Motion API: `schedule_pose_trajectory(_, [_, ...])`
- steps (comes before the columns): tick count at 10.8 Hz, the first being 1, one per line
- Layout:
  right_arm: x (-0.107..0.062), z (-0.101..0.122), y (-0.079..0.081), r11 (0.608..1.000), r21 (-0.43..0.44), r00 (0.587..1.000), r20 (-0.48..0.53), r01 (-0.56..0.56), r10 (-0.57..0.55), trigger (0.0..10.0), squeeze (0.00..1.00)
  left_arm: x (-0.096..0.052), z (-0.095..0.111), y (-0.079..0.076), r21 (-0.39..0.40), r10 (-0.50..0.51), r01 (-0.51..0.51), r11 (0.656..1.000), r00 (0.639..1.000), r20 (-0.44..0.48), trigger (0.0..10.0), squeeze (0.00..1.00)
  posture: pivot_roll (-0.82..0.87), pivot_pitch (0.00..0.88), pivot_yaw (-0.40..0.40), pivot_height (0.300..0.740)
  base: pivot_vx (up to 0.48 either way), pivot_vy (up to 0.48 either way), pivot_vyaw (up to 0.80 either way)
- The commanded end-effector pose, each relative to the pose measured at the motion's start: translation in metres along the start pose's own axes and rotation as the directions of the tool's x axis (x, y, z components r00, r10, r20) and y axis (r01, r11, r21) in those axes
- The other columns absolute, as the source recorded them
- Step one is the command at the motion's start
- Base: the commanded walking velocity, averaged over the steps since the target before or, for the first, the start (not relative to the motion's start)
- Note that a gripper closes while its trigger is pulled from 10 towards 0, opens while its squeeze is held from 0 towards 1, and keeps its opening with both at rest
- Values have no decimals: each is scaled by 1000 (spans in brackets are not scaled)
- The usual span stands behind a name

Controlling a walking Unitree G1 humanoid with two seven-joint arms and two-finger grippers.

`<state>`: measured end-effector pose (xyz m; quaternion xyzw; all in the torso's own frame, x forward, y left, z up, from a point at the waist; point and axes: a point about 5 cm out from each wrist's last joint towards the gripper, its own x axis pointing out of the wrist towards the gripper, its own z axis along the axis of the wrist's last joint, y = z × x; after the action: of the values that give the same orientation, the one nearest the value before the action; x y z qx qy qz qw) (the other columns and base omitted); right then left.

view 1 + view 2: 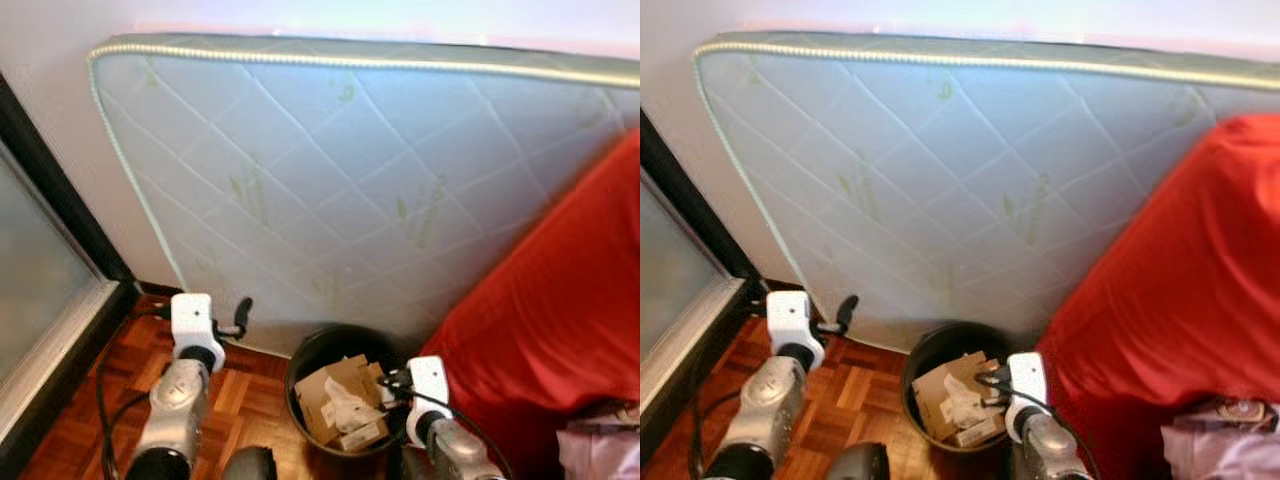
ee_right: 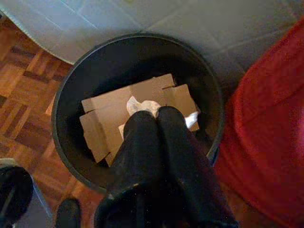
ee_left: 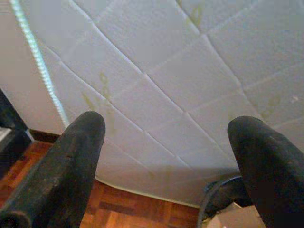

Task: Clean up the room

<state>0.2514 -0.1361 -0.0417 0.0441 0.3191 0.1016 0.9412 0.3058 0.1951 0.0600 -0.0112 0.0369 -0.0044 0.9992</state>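
The right wrist view looks straight down into a black bin (image 2: 66,118), showing flattened cardboard (image 2: 114,118) with a crumpled white paper (image 2: 142,105) lying on it. The head views show the same bin (image 1: 315,355) from the side, standing on the wood floor (image 1: 250,395) against a quilted mattress (image 1: 350,180) that leans on the wall. The left wrist view shows the mattress face, its corded edge, a strip of floor and part of the bin rim.

The bin is hemmed in: mattress behind it, a red cover (image 1: 560,310) touching its right side, open floor only to its left. A dark door frame (image 1: 60,220) bounds the floor farther left.

The right hand (image 2: 156,114) hangs over the bin's mouth, its two fingers pressed together and gripping nothing; the white paper sits just beyond and below the fingertips, the cardboard beneath it.

The left hand (image 3: 166,142) is held above the floor to the left of the bin, fingers wide apart and empty, pointing at the mattress.
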Motion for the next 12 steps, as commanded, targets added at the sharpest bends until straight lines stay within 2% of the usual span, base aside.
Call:
schedule_pose_trajectory(1, [1,3,-1,1000,14,1000,3,-1,1,10000,0,2,7,4,3,3,-3,1000,1000,17,10000,0,137,90,5,625,0,0,0])
schedule_pose_trajectory(3, [7,23,5,996,89,997,71,-26,19,10000,0,4,17,5,15,-3,2,1000,999,49,10000,0,152,110,13,625,0,0,0])
schedule_pose_trajectory(4, [11,34,11,995,92,994,104,-38,29,10000,0,5,21,6,21,-8,7,1000,998,61,10000,0,163,120,17,625,0,0,0])
schedule_pose_trajectory(5, [17,59,21,993,104,985,166,-57,39,10000,0,5,32,5,48,-24,19,999,995,95,10000,0,195,150,17,625,0,0,0])
schedule_pose_trajectory(6, [18,64,23,992,108,983,176,-62,43,10000,0,6,34,5,53,-27,21,998,995,100,10000,0,195,150,17,625,0,0,0])
schedule_pose_trajectory(8, [21,87,33,991,93,969,237,-99,75,10000,0,2,43,5,57,-28,21,998,992,125,10000,0,226,183,9,625,0,0,0])
schedule_pose_trajectory(10, [23,105,42,989,72,957,272,-128,104,10000,0,-10,46,8,55,-12,5,999,991,130,10000,0,257,226,-5,625,0,0,0])
schedule_pose_trajectory(12, [24,109,47,989,34,955,265,-144,131,10000,0,-19,43,10,52,3,-9,999,994,114,10000,0,260,246,-12,625,0,0,0])
